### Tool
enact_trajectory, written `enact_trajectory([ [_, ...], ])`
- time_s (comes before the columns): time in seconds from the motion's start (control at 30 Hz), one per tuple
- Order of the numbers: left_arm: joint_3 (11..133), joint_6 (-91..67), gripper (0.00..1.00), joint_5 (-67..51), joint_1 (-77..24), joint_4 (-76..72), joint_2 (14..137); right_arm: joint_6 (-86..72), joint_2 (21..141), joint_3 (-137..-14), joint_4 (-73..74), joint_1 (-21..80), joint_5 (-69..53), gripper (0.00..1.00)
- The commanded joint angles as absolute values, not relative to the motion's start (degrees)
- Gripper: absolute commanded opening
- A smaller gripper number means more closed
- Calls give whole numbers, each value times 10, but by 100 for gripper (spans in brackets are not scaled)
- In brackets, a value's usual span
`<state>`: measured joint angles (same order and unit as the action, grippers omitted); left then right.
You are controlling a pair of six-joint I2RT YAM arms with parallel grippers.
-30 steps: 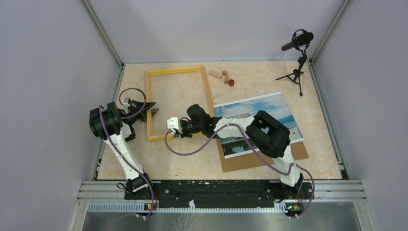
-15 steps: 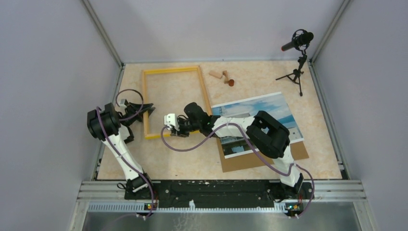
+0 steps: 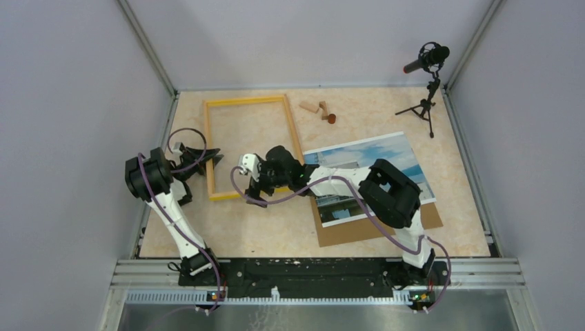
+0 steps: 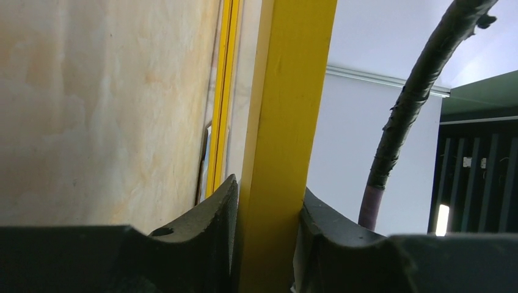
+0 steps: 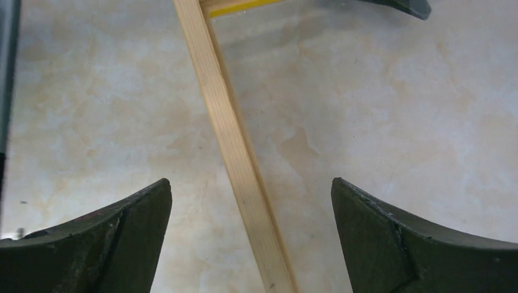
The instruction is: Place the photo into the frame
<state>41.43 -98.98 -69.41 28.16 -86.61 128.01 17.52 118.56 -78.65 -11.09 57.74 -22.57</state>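
Observation:
The frame (image 3: 245,100), thin and yellow, lies flat at the back left of the table. My left gripper (image 3: 210,157) is shut on its left bar; in the left wrist view the yellow bar (image 4: 287,122) is pinched between both black fingers (image 4: 207,226). My right gripper (image 3: 250,185) hovers over the frame's near bar with its jaws wide open. In the right wrist view that bar (image 5: 232,152) runs between the fingers (image 5: 122,232) without touching them. The photo (image 3: 386,155), a white building under blue sky, lies to the right, partly under the right arm.
A brown backing board (image 3: 372,231) lies under the photo's near edge. Small wooden blocks (image 3: 317,109) sit at the back, and a microphone on a tripod (image 3: 428,69) stands in the back right corner. Grey walls enclose the table.
My right gripper has opened over the frame's near bar. The frame slid a little to the left. The left gripper has tightened on the left bar.

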Motion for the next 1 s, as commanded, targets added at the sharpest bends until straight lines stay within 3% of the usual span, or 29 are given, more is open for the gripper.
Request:
enact_trajectory([
  [0.0,421,-1000,39,-702,286,-1027,1280,17,1064,-768,-138,554,-221,99],
  [0.13,421,-1002,45,-700,288,-1027,1279,-162,1016,-780,-93,495,-196,99],
  [0.3,418,-998,42,-698,289,-1027,1271,-308,1055,-858,84,360,-240,99],
  [0.5,418,-991,31,-699,290,-1027,1264,-302,1140,-900,133,300,-277,95],
  [0.77,418,-983,37,-700,291,-1027,1257,-315,1183,-900,110,295,-293,76],
  [0.97,416,-974,44,-697,291,-1027,1244,-314,1182,-896,109,292,-274,77],
])
